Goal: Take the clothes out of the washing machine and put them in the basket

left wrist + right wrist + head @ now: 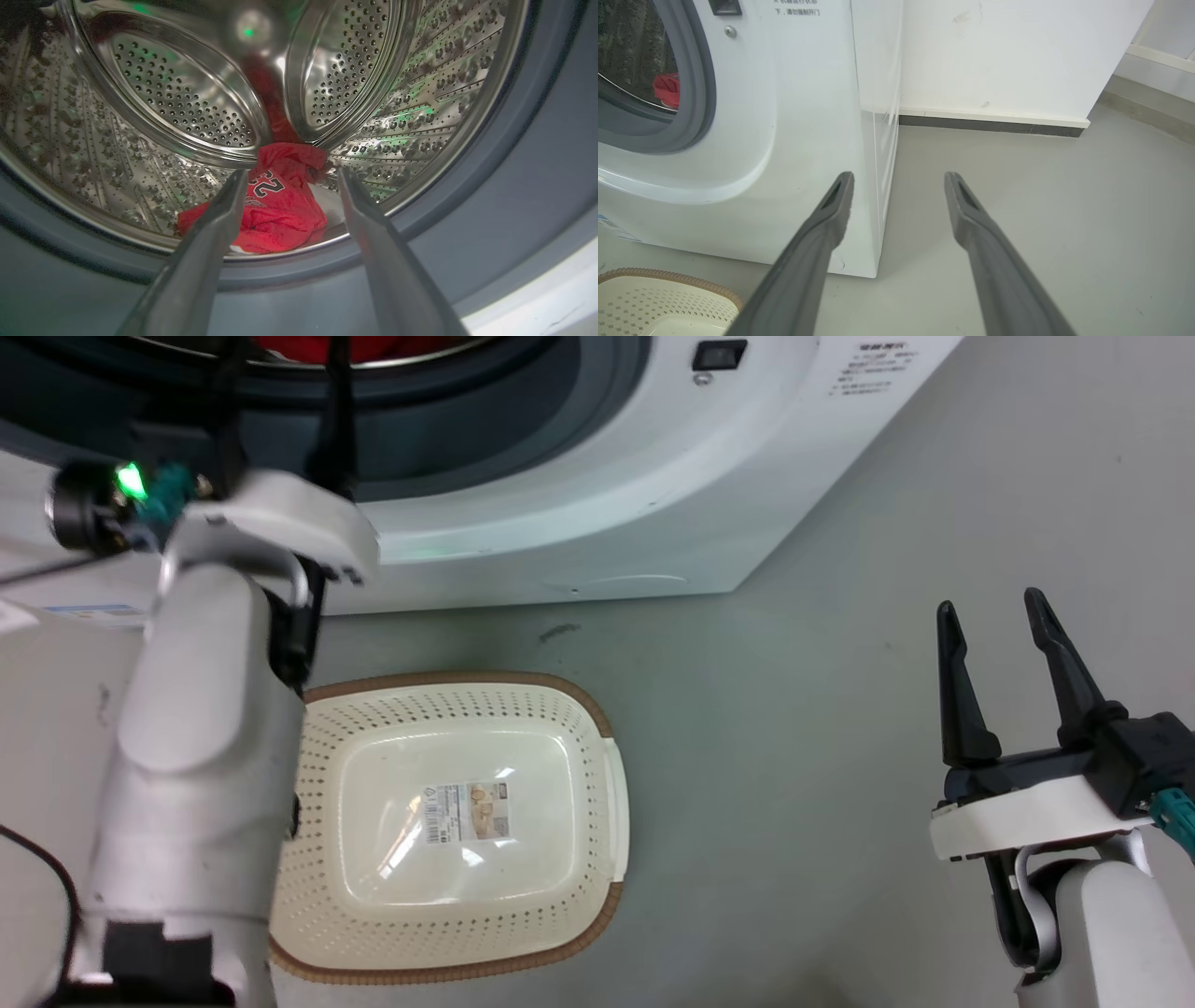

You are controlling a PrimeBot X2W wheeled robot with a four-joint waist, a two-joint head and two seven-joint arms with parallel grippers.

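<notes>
nothing is done yet, as far as you can see: the basket (467,679) sits on the floor (794,756) in front of the washing machine (653,476) with just a label (467,812) in its bottom, and the clothes (275,228) lie in the drum (420,116). the red jersey (280,205), white numerals up, is bunched at the drum's bottom front just behind the lip, with the white garment (329,201) peeking out at its side. both pieces are left to lift out and drop.

your left arm (196,756) rises past the basket's left end, and the left gripper (292,171) points through the grey door ring (514,186) at the jersey, fingers spread wide and holding nothing, tips short of the cloth by my reading. the right gripper (991,600) hangs over bare floor to the machine's right, fingers apart, empty.
</notes>
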